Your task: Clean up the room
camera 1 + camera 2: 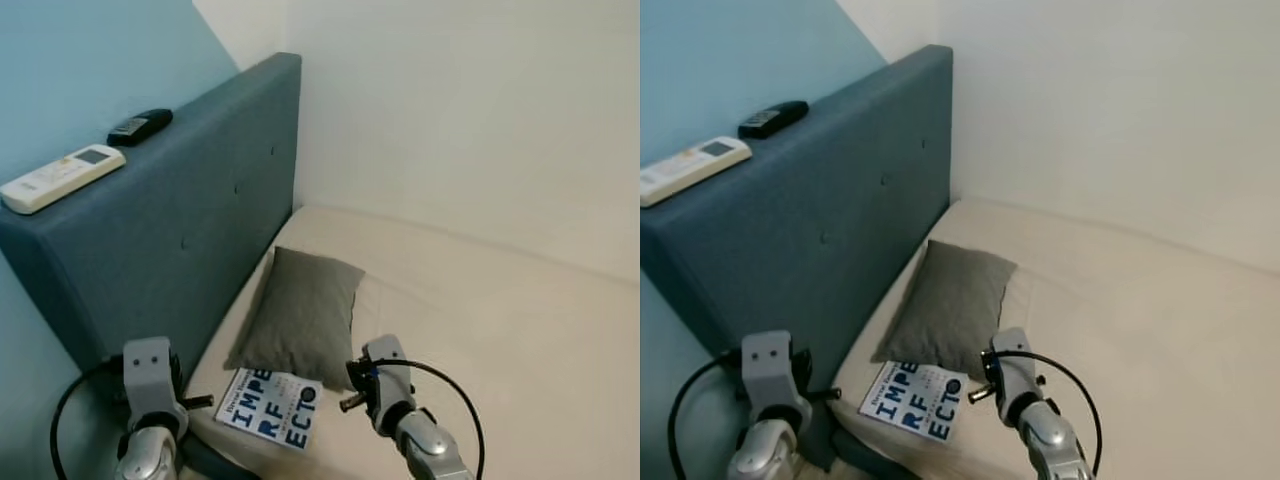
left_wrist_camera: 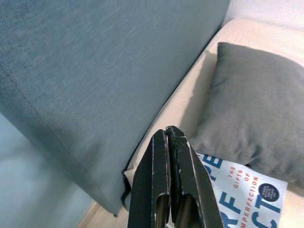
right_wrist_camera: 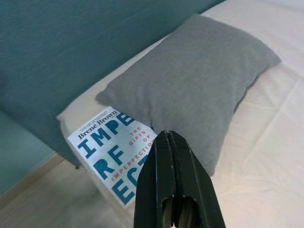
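Note:
A white book (image 1: 270,408) with big blue letters lies on the near corner of the cream bed (image 1: 480,330), just in front of a grey pillow (image 1: 300,313). My left gripper (image 2: 168,135) is shut and empty, held low beside the bed corner, pointing toward the headboard and the book (image 2: 242,194). My right gripper (image 3: 167,138) is shut too, hovering above the book (image 3: 114,152) and the pillow (image 3: 199,80). On top of the blue headboard (image 1: 190,220) rest a white remote (image 1: 62,177) and a black remote (image 1: 140,125).
The bed sits in a corner, with white walls (image 1: 470,110) behind and on the right and a pale blue wall (image 1: 80,70) behind the headboard. A strip of light wood floor (image 3: 42,199) runs beside the bed's near corner.

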Tool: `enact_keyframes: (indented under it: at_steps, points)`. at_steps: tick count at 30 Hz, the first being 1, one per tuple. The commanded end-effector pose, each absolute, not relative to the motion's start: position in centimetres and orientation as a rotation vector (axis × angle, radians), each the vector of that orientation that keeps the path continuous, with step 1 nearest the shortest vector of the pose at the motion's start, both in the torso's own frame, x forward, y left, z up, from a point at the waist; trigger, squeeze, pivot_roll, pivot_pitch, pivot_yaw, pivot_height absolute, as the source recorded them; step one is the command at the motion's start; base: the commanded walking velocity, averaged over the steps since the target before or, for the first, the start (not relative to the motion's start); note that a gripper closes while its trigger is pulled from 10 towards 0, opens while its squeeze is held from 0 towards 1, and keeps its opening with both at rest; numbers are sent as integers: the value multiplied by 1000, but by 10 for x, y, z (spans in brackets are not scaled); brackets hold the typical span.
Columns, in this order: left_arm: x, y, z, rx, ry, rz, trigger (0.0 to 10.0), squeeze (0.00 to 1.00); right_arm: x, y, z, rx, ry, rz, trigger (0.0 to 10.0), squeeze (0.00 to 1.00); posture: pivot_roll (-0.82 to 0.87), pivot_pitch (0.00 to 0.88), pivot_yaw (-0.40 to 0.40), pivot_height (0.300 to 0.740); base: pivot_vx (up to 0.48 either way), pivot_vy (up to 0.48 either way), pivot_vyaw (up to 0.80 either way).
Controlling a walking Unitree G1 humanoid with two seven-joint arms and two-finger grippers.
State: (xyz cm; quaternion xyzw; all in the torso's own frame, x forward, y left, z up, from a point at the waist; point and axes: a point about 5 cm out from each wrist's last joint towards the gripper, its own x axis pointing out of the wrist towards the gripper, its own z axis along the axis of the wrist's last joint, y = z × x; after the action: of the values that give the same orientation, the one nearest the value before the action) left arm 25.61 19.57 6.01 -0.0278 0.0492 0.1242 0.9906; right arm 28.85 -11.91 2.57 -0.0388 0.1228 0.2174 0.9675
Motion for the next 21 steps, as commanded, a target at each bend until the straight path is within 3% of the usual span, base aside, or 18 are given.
enact_keyframes:
  at_steps: [1,11,18,21]
  points:
    - [253,195,54,-63,131,257,10000,0,284,-120,21,-71,275,441,10000,0,-3,84,-99,740,0,0,0]
    - [256,195,55,-44,127,234,10000,0,286,-124,21,-79,269,401,10000,0,-8,80,-93,740,0,0,0]
    - [258,192,57,-40,113,211,10000,0,287,-126,21,-81,265,387,10000,0,-11,81,-88,740,0,459,0]
    - [260,189,59,-35,99,196,10000,0,287,-127,22,-78,256,381,10000,0,-12,79,-80,740,0,0,0]
